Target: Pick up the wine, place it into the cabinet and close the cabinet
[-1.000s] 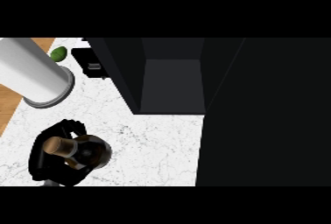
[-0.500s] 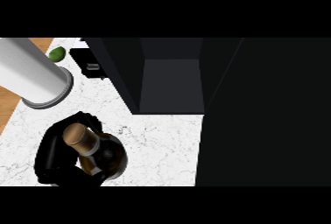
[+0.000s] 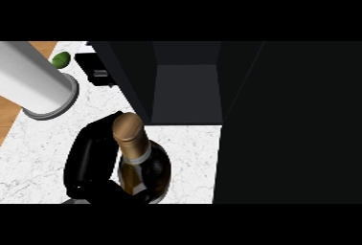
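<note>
The wine bottle (image 3: 134, 143), dark glass with a tan foil top, stands tilted slightly over the white marble counter (image 3: 35, 153) at the lower left. My left hand (image 3: 88, 162) is curled round its left side and holds it. The bottle's top sits just below the front edge of the dark cabinet (image 3: 187, 91), whose inside is open toward me. The cabinet's door (image 3: 290, 124) fills the right of the view as a wide black panel. My right hand does not show.
A tall white cylinder (image 3: 35, 86) stands on the counter at the upper left. A small green object (image 3: 62, 59) and a black box (image 3: 96, 72) lie behind it, beside the cabinet's left wall.
My left hand has carried the bottle up and to the right, closer to the cabinet's opening; the bottle now looks larger and higher.
</note>
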`<state>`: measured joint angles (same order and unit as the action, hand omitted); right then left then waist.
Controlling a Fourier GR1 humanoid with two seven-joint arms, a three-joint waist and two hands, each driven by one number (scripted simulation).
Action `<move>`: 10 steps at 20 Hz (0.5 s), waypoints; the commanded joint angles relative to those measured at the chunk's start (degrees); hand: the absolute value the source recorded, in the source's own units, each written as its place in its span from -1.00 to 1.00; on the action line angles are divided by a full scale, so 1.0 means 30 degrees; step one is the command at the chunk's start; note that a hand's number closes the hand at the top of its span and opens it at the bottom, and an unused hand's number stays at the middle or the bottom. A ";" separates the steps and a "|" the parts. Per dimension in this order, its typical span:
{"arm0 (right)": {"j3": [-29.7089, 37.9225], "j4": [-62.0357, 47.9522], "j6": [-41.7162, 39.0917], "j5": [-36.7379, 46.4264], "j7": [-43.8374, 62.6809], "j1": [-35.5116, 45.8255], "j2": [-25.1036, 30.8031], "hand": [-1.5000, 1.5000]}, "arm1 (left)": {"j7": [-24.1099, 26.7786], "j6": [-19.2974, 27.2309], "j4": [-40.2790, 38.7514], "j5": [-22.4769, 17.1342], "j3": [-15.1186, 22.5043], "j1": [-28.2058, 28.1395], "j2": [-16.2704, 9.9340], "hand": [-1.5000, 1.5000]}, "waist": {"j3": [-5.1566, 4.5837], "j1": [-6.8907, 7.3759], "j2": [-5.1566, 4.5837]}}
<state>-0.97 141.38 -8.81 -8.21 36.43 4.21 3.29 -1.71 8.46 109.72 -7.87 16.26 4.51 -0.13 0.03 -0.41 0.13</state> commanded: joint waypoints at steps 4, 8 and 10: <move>0.0053 0.2212 0.0438 -0.1650 0.1241 -0.0054 -0.0135 -1.00 | -0.0199 0.3559 -0.2169 -0.0342 0.1785 0.3450 0.0041 1.00 | -0.0012 -0.0055 -0.0031; 0.1547 0.0932 -0.0101 -0.2894 0.0980 0.0683 0.0559 -1.00 | -0.1220 0.6822 -0.2940 0.0711 0.3491 0.5873 0.0042 1.00 | 0.0000 -0.0067 -0.0034; -0.0737 0.1986 -0.0205 -0.0857 0.0484 -0.1054 -0.0469 -1.00 | -0.2032 0.8246 -0.2789 0.0944 0.3944 0.6645 0.0042 1.00 | 0.0001 -0.0103 -0.0004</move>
<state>-0.47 141.13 -9.17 -8.61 37.01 4.99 3.41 -5.85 26.41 103.12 -6.53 25.67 19.42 -0.03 0.03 -0.66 0.07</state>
